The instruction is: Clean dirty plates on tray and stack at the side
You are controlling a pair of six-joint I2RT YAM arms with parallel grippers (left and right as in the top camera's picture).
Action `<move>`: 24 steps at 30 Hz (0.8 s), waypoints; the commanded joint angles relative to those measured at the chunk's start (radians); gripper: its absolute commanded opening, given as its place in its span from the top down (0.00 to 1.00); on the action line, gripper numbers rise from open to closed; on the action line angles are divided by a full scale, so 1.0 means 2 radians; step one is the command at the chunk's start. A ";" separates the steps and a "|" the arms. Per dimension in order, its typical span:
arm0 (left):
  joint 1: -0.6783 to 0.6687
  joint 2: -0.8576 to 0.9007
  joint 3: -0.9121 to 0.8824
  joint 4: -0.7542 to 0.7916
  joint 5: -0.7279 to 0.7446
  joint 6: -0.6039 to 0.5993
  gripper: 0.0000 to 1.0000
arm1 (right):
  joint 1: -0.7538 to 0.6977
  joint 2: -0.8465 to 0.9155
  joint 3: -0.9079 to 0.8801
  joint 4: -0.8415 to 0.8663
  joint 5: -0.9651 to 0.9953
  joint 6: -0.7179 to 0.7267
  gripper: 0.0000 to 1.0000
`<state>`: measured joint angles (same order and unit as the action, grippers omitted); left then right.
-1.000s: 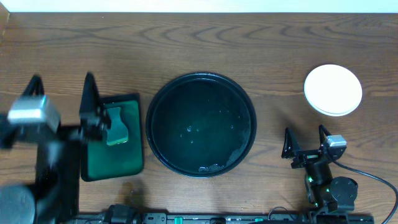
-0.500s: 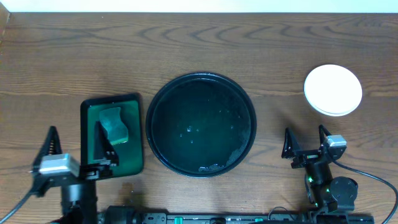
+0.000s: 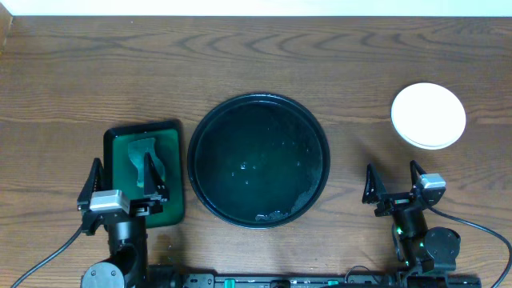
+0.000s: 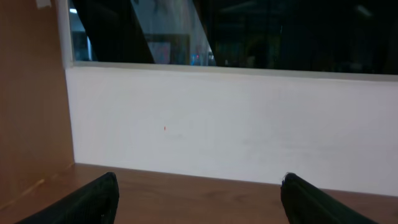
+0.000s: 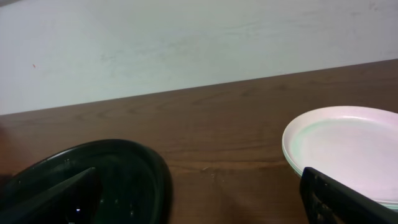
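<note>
The black round tray point(image 3: 260, 144) lies mid-table with no plate on it, only a few wet glints. The plates point(image 3: 428, 115) sit stacked at the right on the wood, white on top, with a mint rim edge visible on the plates point(image 5: 348, 146) in the right wrist view. My left gripper point(image 3: 123, 172) is open near the front edge and holds nothing; it hangs over the green rectangular tray. My right gripper point(image 3: 392, 172) is also open and holds nothing, in front of the stack. The right wrist view has the tray point(image 5: 118, 165) at lower left.
A dark green rectangular tray point(image 3: 172, 196) lies left of the black tray. It carries a green sponge point(image 3: 142, 149). The left wrist view, with the left gripper point(image 4: 199, 186) at the bottom, has only bare wood and a white wall with a dark window above it. Cables trail along the front edge.
The left arm has pulled back from over the sponge toward the front edge, then shifted right to sit over the green tray's near end. The right arm has not moved.
</note>
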<state>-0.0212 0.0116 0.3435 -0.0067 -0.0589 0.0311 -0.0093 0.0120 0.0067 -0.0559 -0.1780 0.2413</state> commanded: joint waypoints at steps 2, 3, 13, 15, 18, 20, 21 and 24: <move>0.002 -0.005 -0.030 0.042 0.003 -0.001 0.16 | -0.005 -0.003 -0.001 -0.002 0.003 -0.005 0.01; 0.002 -0.005 -0.038 0.053 0.003 -0.001 0.16 | -0.005 -0.003 -0.001 -0.002 0.003 -0.005 0.01; 0.002 -0.005 -0.120 0.166 0.012 -0.013 0.16 | -0.005 -0.003 -0.001 -0.002 0.003 -0.005 0.01; 0.002 -0.005 -0.132 0.181 0.012 -0.014 0.16 | -0.005 -0.003 -0.001 -0.002 0.003 -0.005 0.01; 0.002 -0.005 -0.143 0.194 0.012 -0.016 0.16 | -0.005 -0.003 -0.001 -0.002 0.003 -0.005 0.01; 0.002 -0.005 -0.148 0.205 0.012 -0.016 0.16 | -0.005 -0.003 -0.001 -0.002 0.003 -0.005 0.01; 0.002 -0.005 -0.151 0.212 0.012 -0.016 0.16 | -0.005 -0.003 -0.001 -0.002 0.003 -0.005 0.01; 0.002 -0.005 -0.161 0.229 0.012 -0.016 0.16 | -0.005 -0.003 -0.001 -0.002 0.003 -0.005 0.01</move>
<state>-0.0212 0.0101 0.0444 0.4271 -0.0471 0.0044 -0.0093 0.0120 0.0067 -0.0559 -0.1783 0.2413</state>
